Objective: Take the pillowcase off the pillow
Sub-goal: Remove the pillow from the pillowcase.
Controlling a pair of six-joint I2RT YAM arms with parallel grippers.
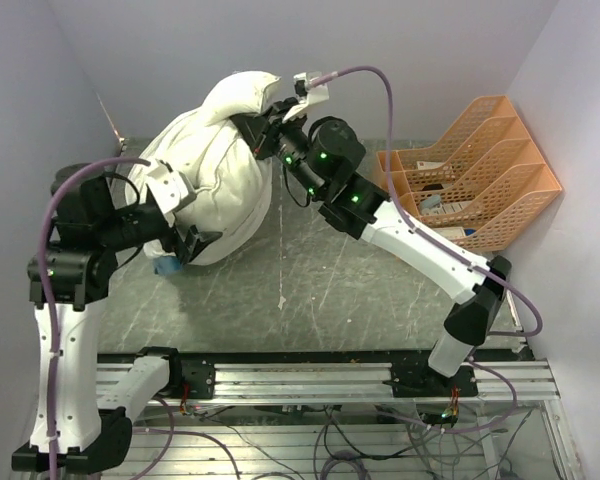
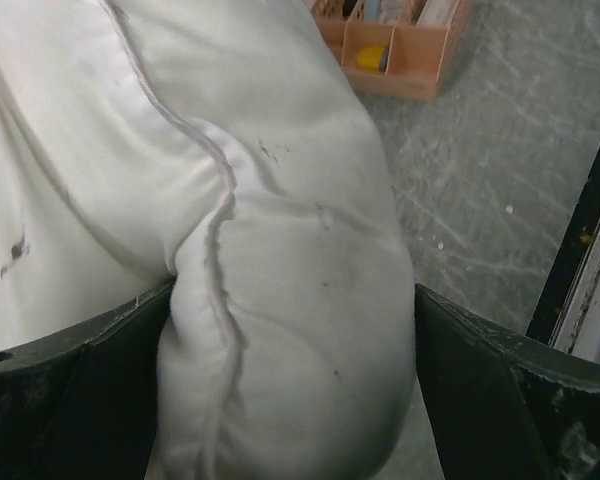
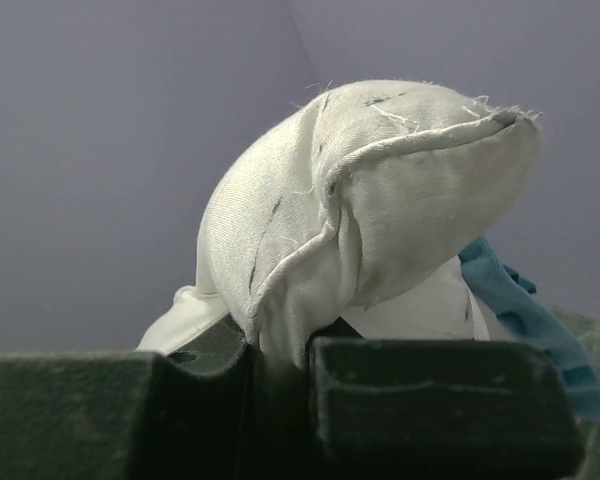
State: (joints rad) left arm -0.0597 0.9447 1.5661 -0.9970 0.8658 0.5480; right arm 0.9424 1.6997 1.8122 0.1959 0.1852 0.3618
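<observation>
The pillow point(image 1: 215, 165), plump and off-white with small dark specks, is held off the table between both arms. My right gripper point(image 1: 263, 125) is shut on a fold at its upper corner; in the right wrist view point(image 3: 280, 370) that corner point(image 3: 380, 190) stands above the jaws. My left gripper point(image 1: 195, 243) is open around the pillow's lower end; in the left wrist view point(image 2: 290, 400) the bulging pillow point(image 2: 280, 250) fills the gap between both fingers. Of the pillowcase, only a teal edge shows, low behind the pillow point(image 3: 525, 315) and under my left gripper point(image 1: 167, 266).
An orange multi-slot file rack point(image 1: 475, 175) with a few items stands at the right, also seen in the left wrist view point(image 2: 400, 50). Purple walls close in at left, back and right. The grey table point(image 1: 320, 290) ends at the metal rail point(image 1: 310, 375).
</observation>
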